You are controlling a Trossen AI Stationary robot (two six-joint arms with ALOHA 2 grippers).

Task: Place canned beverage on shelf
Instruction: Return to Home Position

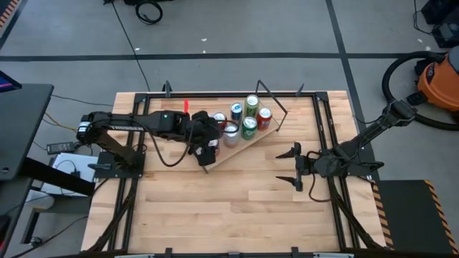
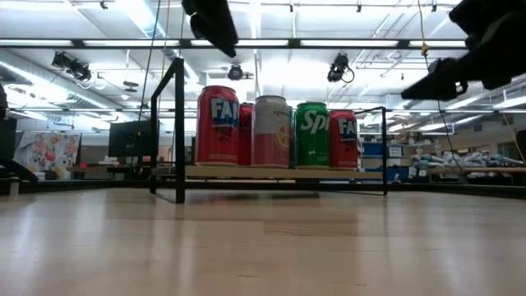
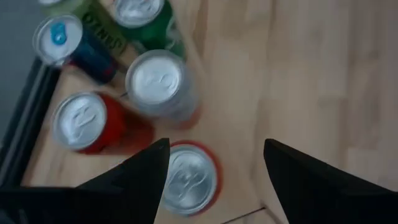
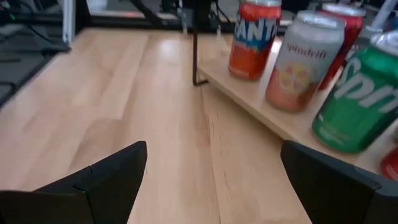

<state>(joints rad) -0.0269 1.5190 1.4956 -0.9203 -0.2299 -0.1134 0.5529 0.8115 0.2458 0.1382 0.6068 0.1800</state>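
Note:
The shelf (image 1: pixel 238 146) is a light-wood board with black rod frames, standing slantwise on the far middle of the table. Several cans stand upright on it. At its left end is a red Fanta can (image 2: pixel 218 123), which also shows in the left wrist view (image 3: pixel 189 179) and the right wrist view (image 4: pixel 252 40). Beside it are a pink can (image 2: pixel 271 131) and a green Sprite can (image 2: pixel 311 136). My left gripper (image 3: pixel 216 144) is open above the Fanta can, well clear of its top (image 2: pixel 212 23). My right gripper (image 1: pixel 283 166) is open and empty, above the table to the right of the shelf.
A black metal frame (image 1: pixel 323 136) runs around the tabletop. Bare wood tabletop (image 1: pixel 229 208) lies on the near side of the shelf. An orange vacuum (image 1: pixel 441 82) stands on the floor beyond the table's right edge.

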